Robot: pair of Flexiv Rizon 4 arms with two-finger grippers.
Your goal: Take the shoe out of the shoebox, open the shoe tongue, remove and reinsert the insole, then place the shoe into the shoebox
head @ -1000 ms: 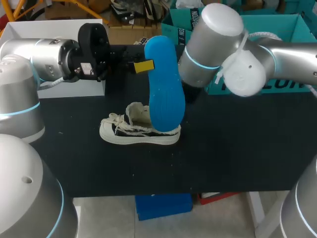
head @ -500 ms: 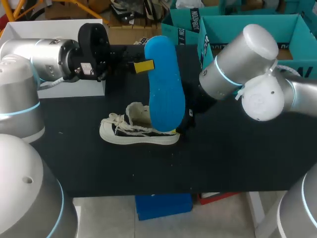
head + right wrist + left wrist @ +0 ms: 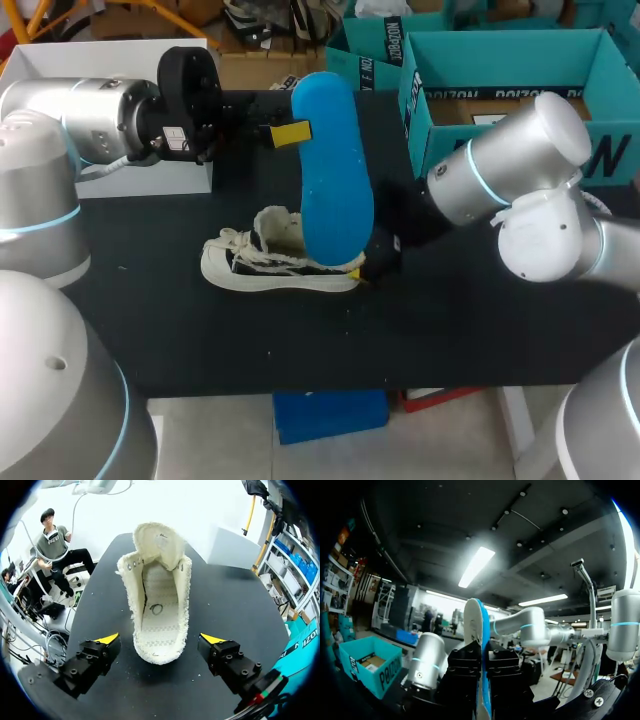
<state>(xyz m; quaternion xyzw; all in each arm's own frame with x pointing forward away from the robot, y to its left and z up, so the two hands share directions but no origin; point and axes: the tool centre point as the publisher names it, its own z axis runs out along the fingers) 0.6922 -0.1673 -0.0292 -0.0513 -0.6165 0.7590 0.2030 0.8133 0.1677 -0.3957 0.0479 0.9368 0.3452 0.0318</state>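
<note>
My left tool [image 3: 298, 132] comes in from the left and is clenched on the blue insole [image 3: 333, 180], which stands on end above the counter [image 3: 450, 330], its lower end over the heel of the shoe [image 3: 270, 265]. The shoe sits on its sole mid-counter, out of the box, tongue pulled forward. At its heel my right tool [image 3: 378, 262] is released, one finger on either side and neither touching. Further right, the teal shoebox [image 3: 505, 40] waits at the far edge.

I judge the step to be putting the insole back. To do it well, I should close the right tool on the heel first so the shoe cannot slide. Then I should tilt the insole toe-end down and feed it along the inside towards the toe, not drop it straight.

The head view hides whether the insole has entered. The right wrist view settles it: the shoe [image 3: 157, 615] gapes wide, pale lining bare, no blue inside, the right tool [image 3: 160, 639] spread wide of the heel. The left wrist view shows only the left tool [image 3: 484, 677] pinching the insole [image 3: 476, 625] edge-on, and no shoe.
</note>
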